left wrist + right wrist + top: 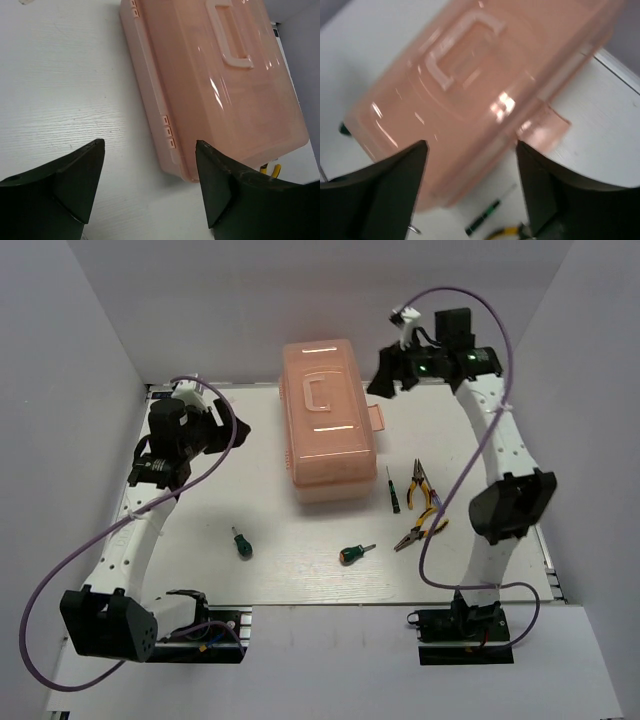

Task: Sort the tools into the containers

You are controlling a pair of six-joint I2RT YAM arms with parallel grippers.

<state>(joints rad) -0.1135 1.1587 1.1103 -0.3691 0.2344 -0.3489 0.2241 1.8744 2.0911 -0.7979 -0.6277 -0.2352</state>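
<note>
**White-walled booth, shut toolbox, five tools waiting**

White panels close in a pale, wood-grained worktop (300, 570) on three sides.

At the far left, the left gripper (150, 150) hangs above the worktop with its fingers apart and nothing between them, looking at the hinge side of the toolbox. A stubby screwdriver (240, 543) lies alone near the front, well apart from the rest. The pink toolbox (328, 425) sits in the middle with its lid down and its handle (318, 393) on top. It looks hollow and light, and its smooth plastic could slide if pushed. The tab (377, 418) on its right side seems the place to take hold.

A second stubby screwdriver (355, 553) lies in front of the box, and its round handle may roll. Just right of the box lie a thin screwdriver (392, 490), flat and hard to pinch, and two pliers (420, 485) (420, 530), stiff and probably heaviest, best taken across the handles.

The right gripper (472, 145) hovers over the tab, also spread wide and empty.
</note>
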